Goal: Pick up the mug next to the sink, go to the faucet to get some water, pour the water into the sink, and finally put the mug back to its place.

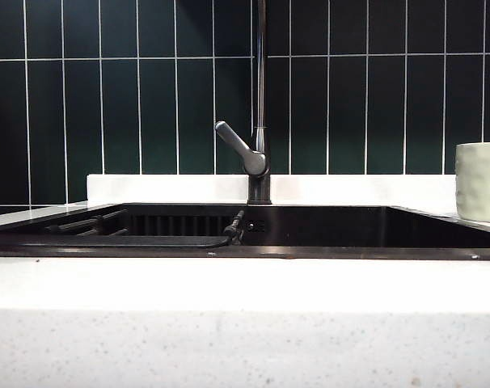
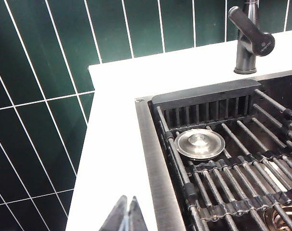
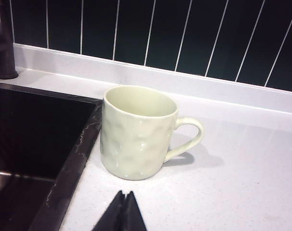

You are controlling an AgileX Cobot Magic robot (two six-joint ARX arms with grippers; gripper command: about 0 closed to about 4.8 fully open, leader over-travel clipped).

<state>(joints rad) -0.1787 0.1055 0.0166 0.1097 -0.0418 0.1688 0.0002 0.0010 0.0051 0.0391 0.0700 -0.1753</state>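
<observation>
The pale cream-green dimpled mug (image 3: 138,132) stands upright on the white counter just beside the sink's dark rim (image 3: 73,166), handle turned away from the basin. It also shows at the exterior view's right edge as the mug (image 1: 480,182). My right gripper (image 3: 125,194) is shut and empty, a short way in front of the mug. My left gripper (image 2: 128,198) is shut and empty above the counter by the sink's left edge. The faucet (image 1: 260,105) rises behind the sink (image 1: 326,230), its grey lever (image 1: 238,147) angled left. Neither gripper shows in the exterior view.
A black roll-up rack (image 2: 232,168) lies across the left part of the basin, with a round metal drain lid (image 2: 199,143) resting on it. A dark green tiled wall (image 1: 132,97) backs the white counter (image 3: 232,178), which runs to the mug's right.
</observation>
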